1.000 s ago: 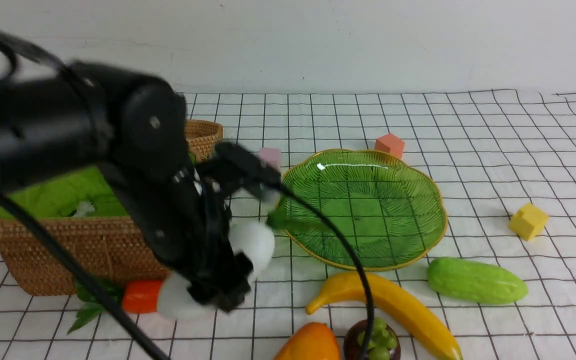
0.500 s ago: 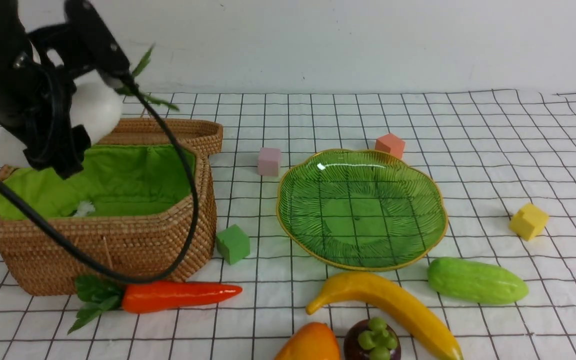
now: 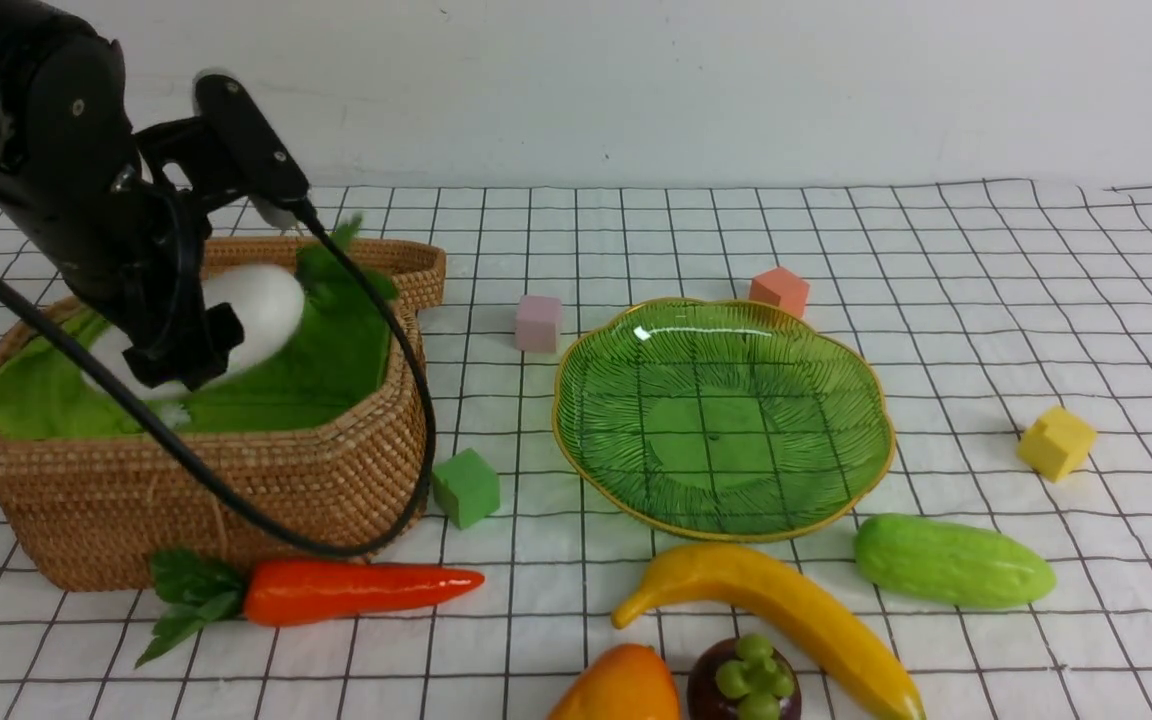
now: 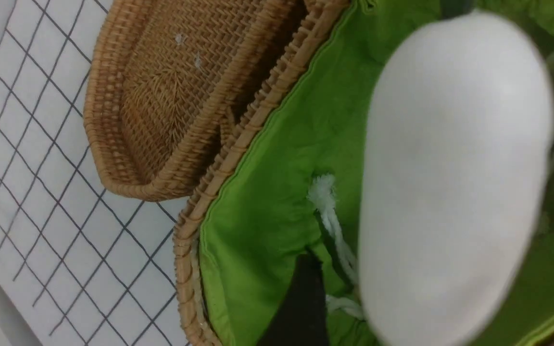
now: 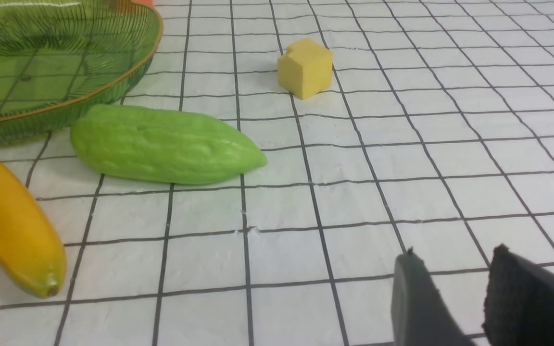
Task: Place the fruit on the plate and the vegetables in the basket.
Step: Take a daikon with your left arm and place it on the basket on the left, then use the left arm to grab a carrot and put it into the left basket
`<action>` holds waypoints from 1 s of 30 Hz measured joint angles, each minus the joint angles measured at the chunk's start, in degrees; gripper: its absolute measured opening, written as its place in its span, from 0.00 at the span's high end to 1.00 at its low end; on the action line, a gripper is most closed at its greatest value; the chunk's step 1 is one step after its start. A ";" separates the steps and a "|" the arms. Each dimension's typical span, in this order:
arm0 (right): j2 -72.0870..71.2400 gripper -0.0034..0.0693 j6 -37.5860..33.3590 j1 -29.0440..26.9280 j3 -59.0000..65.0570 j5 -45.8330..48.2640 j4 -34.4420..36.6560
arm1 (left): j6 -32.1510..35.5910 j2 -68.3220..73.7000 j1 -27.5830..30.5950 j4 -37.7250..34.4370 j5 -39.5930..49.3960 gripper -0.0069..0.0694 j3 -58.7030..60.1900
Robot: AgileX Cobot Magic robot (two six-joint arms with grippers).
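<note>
The white radish (image 3: 256,310) is low inside the basket (image 3: 236,490) over its green lining, blurred in the left wrist view (image 4: 450,168). My left gripper (image 3: 236,290) straddles it, open, with a gap on each side of the radish. The carrot (image 3: 336,592) lies in front of the basket. The green plate (image 3: 726,420) holds nothing. The cucumber (image 3: 951,560), banana (image 3: 786,610), mango (image 3: 621,685) and mangosteen (image 3: 744,685) lie on the cloth near me. My right gripper (image 5: 455,254) is mostly closed and holds nothing, low over the cloth, some way from the cucumber (image 5: 161,144).
Foam cubes sit on the gridded cloth: green (image 3: 466,487) beside the basket, pink (image 3: 538,322) and orange-red (image 3: 779,290) behind the plate, yellow (image 3: 1056,442) at the right. The basket's woven lid (image 4: 161,96) lies open behind it. The left arm's cable loops over the basket's front.
The left arm carried the radish from near the carrot up over the basket, then lowered it inside. Its jaws have spread away from the radish.
</note>
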 joint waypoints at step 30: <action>0.00 0.62 0.00 0.00 0.00 0.00 -0.04 | -39.62 -22.97 13.27 -39.54 -12.91 0.27 43.02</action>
